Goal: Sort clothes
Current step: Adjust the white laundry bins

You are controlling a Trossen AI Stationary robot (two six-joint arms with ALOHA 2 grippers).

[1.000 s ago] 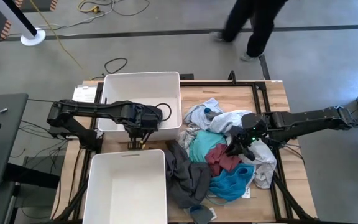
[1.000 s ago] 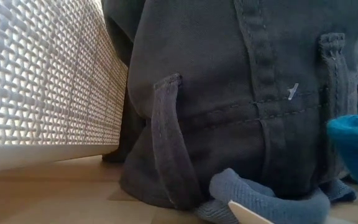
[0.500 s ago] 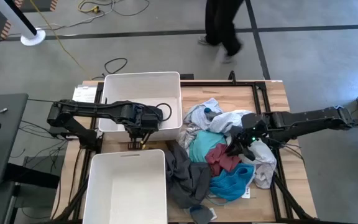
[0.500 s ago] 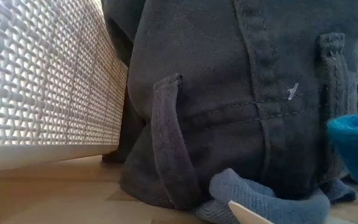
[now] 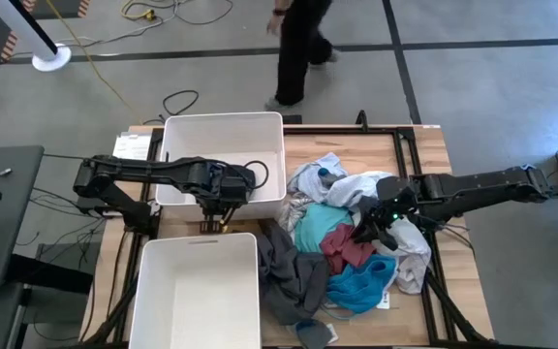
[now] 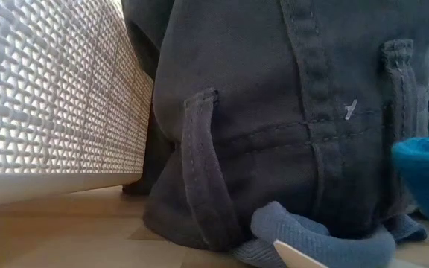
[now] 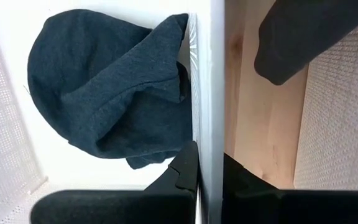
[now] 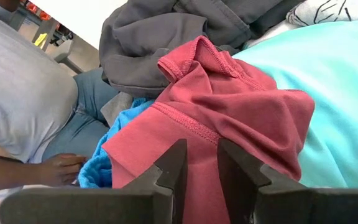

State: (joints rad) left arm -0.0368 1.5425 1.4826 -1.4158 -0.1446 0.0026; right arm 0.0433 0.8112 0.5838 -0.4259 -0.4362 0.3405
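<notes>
1. Only the far white bin on your table has shifted slightly since the earlier frames; the person point(image 5: 298, 48) beyond the far edge has walked on.
2. Your right gripper point(image 5: 369, 230) is the nearer one to the clothes point(image 5: 342, 247): it hovers over the heap, and in its wrist view the fingers stand narrowly apart at the maroon garment point(image 8: 229, 112), which lies straight ahead of them (I cannot tell whether any fold is pinched).
3. Your left gripper point(image 7: 209, 180), fingers pressed together, sits at the wall of the far white bin point(image 5: 223, 131), where a dark navy garment point(image 7: 110, 87) already lies.
4. Count two white bins: the near bin point(image 5: 198, 291) shows no clothes.
5. Piled beside them you have teal point(image 5: 310, 231), bright blue point(image 5: 361, 283), dark grey trousers point(image 6: 289, 112), and white pieces point(image 5: 320, 176).
</notes>
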